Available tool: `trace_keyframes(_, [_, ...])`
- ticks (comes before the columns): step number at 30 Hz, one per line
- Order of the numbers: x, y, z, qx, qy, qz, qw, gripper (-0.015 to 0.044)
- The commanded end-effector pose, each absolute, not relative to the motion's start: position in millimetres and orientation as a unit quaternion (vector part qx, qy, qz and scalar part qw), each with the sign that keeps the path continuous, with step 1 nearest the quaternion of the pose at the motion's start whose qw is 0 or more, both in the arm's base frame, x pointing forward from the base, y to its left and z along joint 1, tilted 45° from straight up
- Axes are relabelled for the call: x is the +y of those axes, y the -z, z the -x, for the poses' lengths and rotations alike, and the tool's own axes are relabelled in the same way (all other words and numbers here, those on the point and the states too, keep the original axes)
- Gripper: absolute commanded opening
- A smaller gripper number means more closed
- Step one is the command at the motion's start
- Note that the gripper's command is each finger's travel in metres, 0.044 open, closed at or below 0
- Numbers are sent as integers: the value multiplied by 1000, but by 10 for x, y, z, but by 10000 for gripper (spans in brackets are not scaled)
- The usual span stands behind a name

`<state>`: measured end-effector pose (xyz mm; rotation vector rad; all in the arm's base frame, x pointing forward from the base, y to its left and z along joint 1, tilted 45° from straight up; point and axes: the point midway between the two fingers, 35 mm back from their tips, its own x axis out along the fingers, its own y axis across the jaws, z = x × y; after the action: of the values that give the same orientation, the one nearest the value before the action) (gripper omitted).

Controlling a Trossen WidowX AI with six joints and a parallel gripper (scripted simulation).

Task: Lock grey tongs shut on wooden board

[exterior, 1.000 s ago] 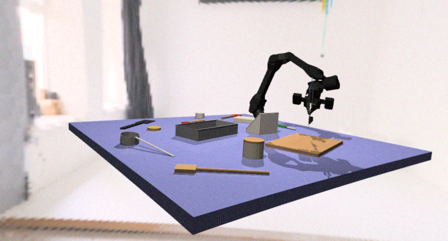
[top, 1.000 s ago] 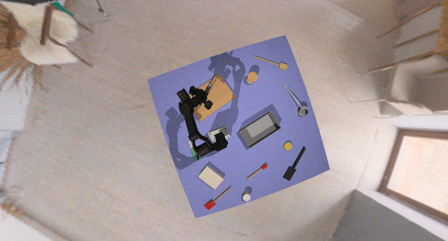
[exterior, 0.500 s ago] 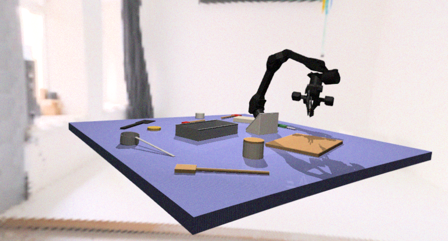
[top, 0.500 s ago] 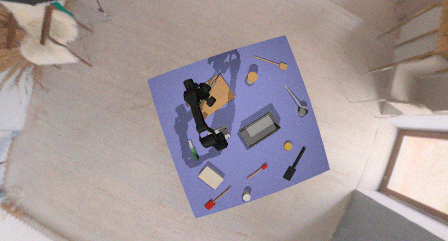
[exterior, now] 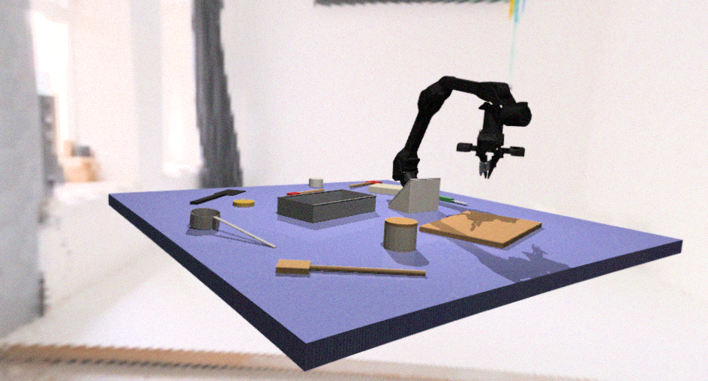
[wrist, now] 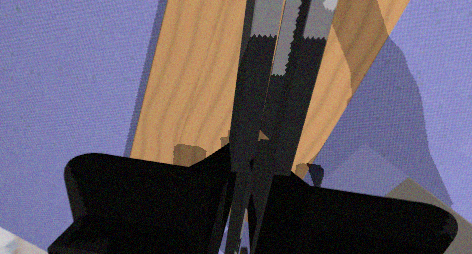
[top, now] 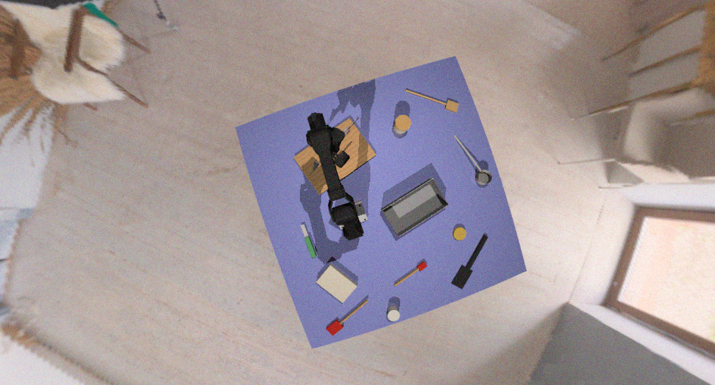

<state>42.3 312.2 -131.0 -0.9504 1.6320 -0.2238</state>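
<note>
My gripper [exterior: 487, 174] [wrist: 245, 146] points down, high above the wooden board [top: 323, 184] [exterior: 525, 224] [wrist: 195, 63], and is shut on the grey tongs [exterior: 484, 169] [wrist: 265, 18]. The tongs lie roughly level, their two arms close together with a narrow gap, running up past the top edge of the wrist view. Their tips are out of that view, and the lock inside the hinge cannot be seen. In the top view my arm hides most of the grip. The dark roasting tin [top: 392, 220] [exterior: 346, 207] stands empty beyond the board.
A grey wedge-shaped block [exterior: 421, 197] [top: 361, 209] stands between board and tin. A cork-lidded pot [top: 401, 123] [exterior: 400, 237] stands near the board. A wooden spatula [top: 451, 105] [exterior: 292, 267] and a small saucepan [top: 482, 176] [exterior: 205, 220] lie farther off. A green-handled tool [top: 309, 245] lies near the table's edge.
</note>
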Motion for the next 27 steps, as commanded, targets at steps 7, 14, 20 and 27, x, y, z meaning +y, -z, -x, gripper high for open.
trace_keyframes(7, [3155,1273,-423,714,99,400,567,-150])
trace_keyframes(14, [3116,1334,-422,714,99,400,567,-150])
trace_keyframes(20, [3061,1416,-421,713,99,400,567,-150])
trace_keyframes(27, [2994,1509,-419,713,99,400,567,-150])
